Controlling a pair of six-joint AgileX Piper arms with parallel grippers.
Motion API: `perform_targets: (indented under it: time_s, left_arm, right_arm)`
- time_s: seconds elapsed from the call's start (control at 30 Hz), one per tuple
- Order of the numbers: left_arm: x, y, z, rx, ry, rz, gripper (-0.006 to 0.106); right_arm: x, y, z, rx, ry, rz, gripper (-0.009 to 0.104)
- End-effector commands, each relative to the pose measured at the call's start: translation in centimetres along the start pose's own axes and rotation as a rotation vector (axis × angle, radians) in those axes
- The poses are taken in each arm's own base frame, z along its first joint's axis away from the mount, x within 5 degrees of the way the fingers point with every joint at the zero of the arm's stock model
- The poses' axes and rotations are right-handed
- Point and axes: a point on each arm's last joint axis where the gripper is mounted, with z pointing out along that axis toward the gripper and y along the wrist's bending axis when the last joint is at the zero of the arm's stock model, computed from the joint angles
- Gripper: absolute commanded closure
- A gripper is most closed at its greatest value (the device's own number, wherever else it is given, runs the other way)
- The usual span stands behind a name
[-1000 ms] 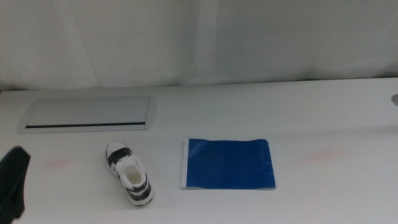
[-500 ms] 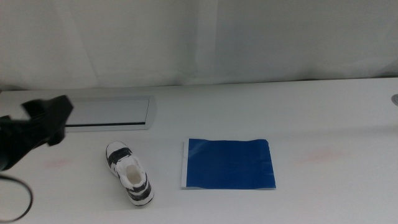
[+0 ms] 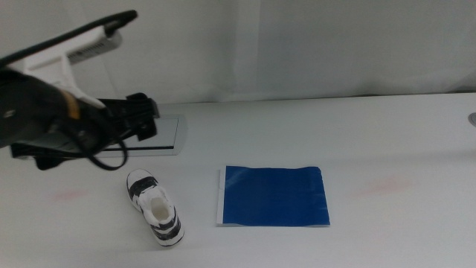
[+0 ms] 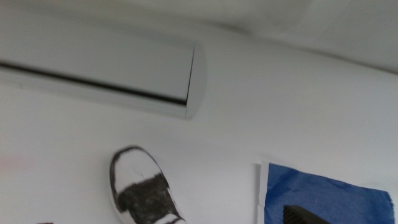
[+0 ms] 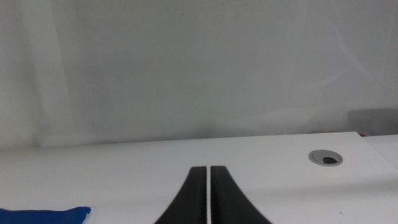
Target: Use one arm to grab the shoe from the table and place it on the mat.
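Note:
The shoe point(image 3: 155, 207), a small white sneaker with black stripes, lies on the white table point(image 3: 387, 141) left of the dark-blue mat point(image 3: 273, 195), apart from it. My left arm reaches in from the left, and its gripper point(image 3: 141, 119) hangs above the table behind the shoe, in front of the grey inset panel. In the left wrist view the shoe point(image 4: 140, 190) and the mat point(image 4: 323, 196) show below. The left gripper point(image 4: 174, 219) shows only two dark jaw tips set wide apart, open and empty. My right gripper point(image 5: 208, 186) is shut and empty, out of the middle view.
The grey inset panel point(image 3: 167, 134) lies at the back left, partly hidden by my left arm. A round grey grommet point(image 3: 472, 117) sits at the table's right edge and also shows in the right wrist view point(image 5: 326, 157). A white curtain hangs behind the table.
My left arm has moved from the bottom-left corner and swung to the right, over the inset panel and closer to the shoe. Shoe and mat have not moved.

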Motion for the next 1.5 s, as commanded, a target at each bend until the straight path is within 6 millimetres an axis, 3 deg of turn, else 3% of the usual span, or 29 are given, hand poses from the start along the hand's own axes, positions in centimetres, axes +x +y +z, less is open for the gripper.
perform_targets:
  time_s: [0.0,0.37,0.53,0.8,1.17,1.47]
  left_arm:
    - [0.1,-0.7,1.6,-0.046,0.067,-0.076,0.011]
    - [2.3,-2.5,7.3,-0.153,0.188,-0.271,0.011]
    - [3.5,-2.8,10.4,-0.209,0.237,-0.282,0.011]
    - [4.4,-2.9,13.3,-0.24,0.252,-0.274,0.011]
    - [5.6,-2.6,15.7,-0.293,0.286,-0.259,0.011]
    - [5.6,-2.7,16.1,-0.279,0.27,-0.25,0.011]
  right_arm:
    - [1.1,0.0,-0.1,0.0,0.0,-0.012,0.098]
    - [1.1,0.0,-0.1,0.0,0.0,-0.012,0.098]
    - [1.1,0.0,-0.1,0.0,0.0,-0.012,0.098]
    - [1.1,0.0,-0.1,0.0,0.0,-0.012,0.098]
    - [1.1,0.0,-0.1,0.0,0.0,-0.012,0.098]
    - [1.1,0.0,-0.1,0.0,0.0,-0.012,0.098]
